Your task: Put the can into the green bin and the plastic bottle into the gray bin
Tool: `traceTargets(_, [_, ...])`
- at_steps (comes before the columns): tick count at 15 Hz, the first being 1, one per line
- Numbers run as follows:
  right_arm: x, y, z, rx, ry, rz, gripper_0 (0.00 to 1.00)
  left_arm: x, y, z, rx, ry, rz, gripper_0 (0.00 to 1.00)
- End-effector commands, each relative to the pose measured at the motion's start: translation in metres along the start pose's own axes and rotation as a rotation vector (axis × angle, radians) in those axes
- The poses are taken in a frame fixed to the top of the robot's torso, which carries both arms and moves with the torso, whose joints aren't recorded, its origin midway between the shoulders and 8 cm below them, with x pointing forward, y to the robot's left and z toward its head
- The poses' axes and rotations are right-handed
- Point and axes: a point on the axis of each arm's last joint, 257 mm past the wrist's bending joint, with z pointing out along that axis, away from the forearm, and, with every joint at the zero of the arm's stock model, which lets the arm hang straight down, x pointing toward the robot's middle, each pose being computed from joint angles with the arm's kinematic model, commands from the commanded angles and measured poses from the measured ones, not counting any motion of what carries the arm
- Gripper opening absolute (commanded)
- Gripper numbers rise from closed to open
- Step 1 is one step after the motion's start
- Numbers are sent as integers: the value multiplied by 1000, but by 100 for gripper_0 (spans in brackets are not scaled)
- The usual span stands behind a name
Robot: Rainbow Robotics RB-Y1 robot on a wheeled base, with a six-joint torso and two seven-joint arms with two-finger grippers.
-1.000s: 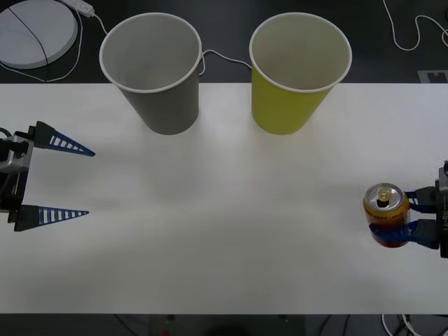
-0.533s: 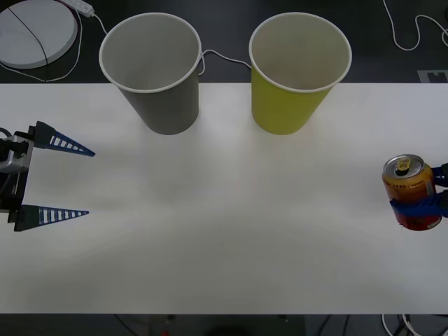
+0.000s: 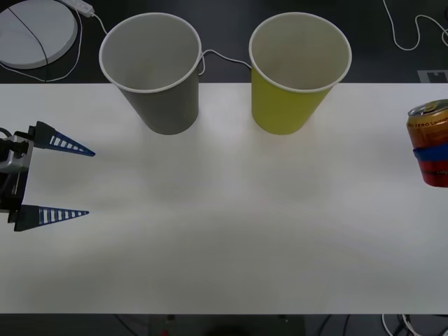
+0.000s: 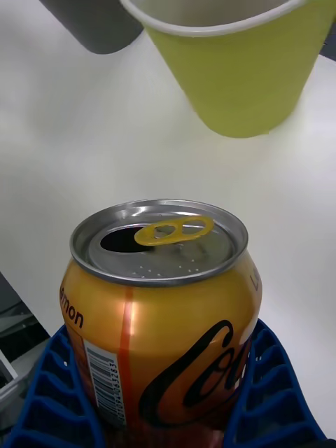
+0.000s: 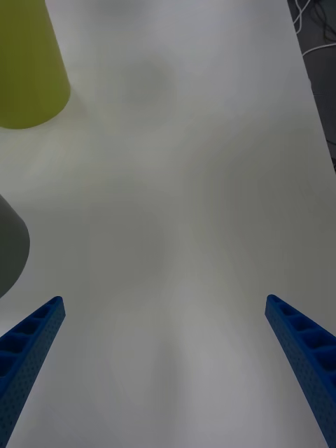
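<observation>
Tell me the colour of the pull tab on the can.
Yellow-gold, on a silver lid; the can shows it best in the right wrist view, held in the right gripper.

Can (image 3: 430, 140) at 3 o'clock edge of table, upright, orange-red body, silver lid, gold tab, mouth open, blue fingers clamped round lower half. Green bin (image 3: 297, 70) upright at 1 o'clock, pale inside. Gray bin (image 3: 154, 70) upright at 11 o'clock, just beside green.

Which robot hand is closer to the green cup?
The right. The right gripper holds the can at the table's right edge, lifted, to the right of the green bin. The left gripper waits, jaws open, at the far left, beyond the gray bin.
</observation>
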Motion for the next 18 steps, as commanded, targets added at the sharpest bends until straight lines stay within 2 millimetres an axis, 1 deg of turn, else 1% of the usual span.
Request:
traceTargets(1, [-31,-5,-1,51,22,0,0,0,0,0,0,0,0,100])
traceTargets(4, [-65,-10,6,107,37,-102,0,0,0,0,0,0,0,100])
traceTargets(7, [-120,-12,12,110,29,-164,0,0,0,0,0,0,0,100])
traceTargets(8, [-134,-10,17,109,46,-184,0,0,0,0,0,0,0,100])
traceTargets(11, [-170,-4,37,98,80,-221,0,0,0,0,0,0,0,100])
traceTargets(14, [-205,-4,58,128,86,-243,0,0,0,0,0,0,0,100])
traceTargets(18, [-243,-5,88,169,72,-226,0,0,0,0,0,0,0,100])
